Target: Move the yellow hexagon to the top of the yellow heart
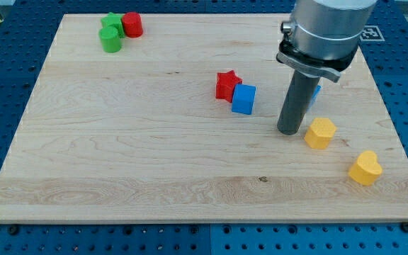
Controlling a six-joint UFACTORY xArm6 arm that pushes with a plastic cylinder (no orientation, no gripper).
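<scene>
Hexagon (320, 132) sits on the surface (119, 156), near the heart (365, 168), up-left of it. Tip (287, 132) stands just left of the hexagon. No claw exists. Block looks light, rigid, likely slides easily; push its left face.

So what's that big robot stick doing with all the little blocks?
It is pushing blocks around a wooden board. My tip sits right beside the yellow hexagon, on the hexagon's left in the view. The job is to get that hexagon to the top of the yellow heart, which lies a little lower and further right. The hexagon is close to the heart but not touching it. A red star and a blue block sit together near the middle.
</scene>
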